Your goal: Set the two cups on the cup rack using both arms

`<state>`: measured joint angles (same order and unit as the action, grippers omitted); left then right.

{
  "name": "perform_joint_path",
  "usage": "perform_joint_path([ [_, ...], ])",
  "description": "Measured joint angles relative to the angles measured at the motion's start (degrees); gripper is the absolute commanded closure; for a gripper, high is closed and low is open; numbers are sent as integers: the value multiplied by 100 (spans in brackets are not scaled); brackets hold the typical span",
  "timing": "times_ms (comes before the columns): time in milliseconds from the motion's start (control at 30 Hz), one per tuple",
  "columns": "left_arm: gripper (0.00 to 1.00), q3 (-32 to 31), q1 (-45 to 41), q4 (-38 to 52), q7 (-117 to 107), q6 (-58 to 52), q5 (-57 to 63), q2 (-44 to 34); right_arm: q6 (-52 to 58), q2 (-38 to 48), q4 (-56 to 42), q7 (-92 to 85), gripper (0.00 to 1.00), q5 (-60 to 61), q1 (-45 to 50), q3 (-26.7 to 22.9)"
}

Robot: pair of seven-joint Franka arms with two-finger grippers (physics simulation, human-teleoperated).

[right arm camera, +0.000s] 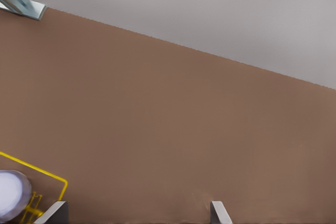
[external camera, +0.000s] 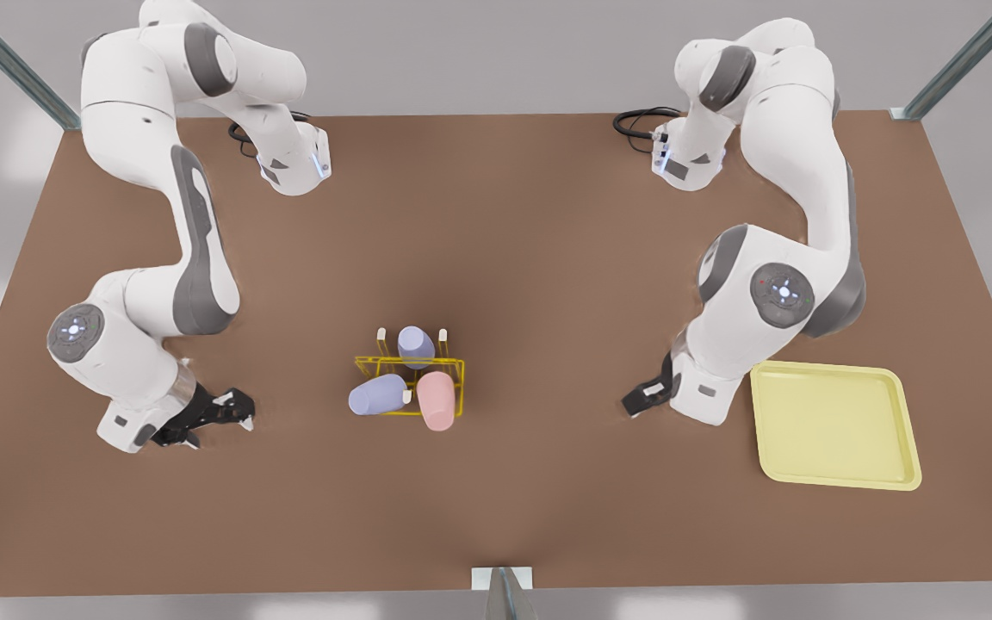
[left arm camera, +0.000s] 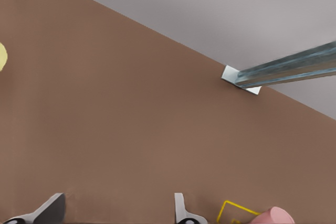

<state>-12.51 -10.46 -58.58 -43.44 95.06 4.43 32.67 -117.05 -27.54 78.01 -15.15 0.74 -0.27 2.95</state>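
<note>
Brown table (external camera: pixel 548 284); on its yellow rack (external camera: pixel 453 405) we see a pink cup (external camera: pixel 436 401) and two lavender cups (external camera: pixel 378 395), tipped on pegs. Left gripper (external camera: pixel 639 401), at the front view's right, and right gripper (external camera: pixel 233 412) gape, empty. We judge the cups light, stiff and slick: grip mid-wall.

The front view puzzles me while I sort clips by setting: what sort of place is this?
Probably a simulated lab workbench: a bare brown table framed by metal struts, with a cup rack between two robot arms.
</note>
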Motion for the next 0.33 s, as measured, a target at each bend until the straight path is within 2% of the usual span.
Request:
perform_joint_path([
  [33,0,54,92,-1057,183,-129,164,-793,322,136,-245,9,0,-227,-54,-83],
  [67,0,223,108,-1648,376,-276,181,-1322,705,303,-505,17,0,-398,-77,-127],
  [100,0,407,129,-1872,581,-475,142,-1613,1102,541,-632,25,0,-526,-70,-141],
  [200,0,570,332,-1935,1123,-970,-23,-1848,2018,1585,-70,92,0,-686,-44,-152],
  [333,0,592,586,-1940,1712,-1323,-245,-1832,2684,2000,300,181,0,-649,-56,-185],
])
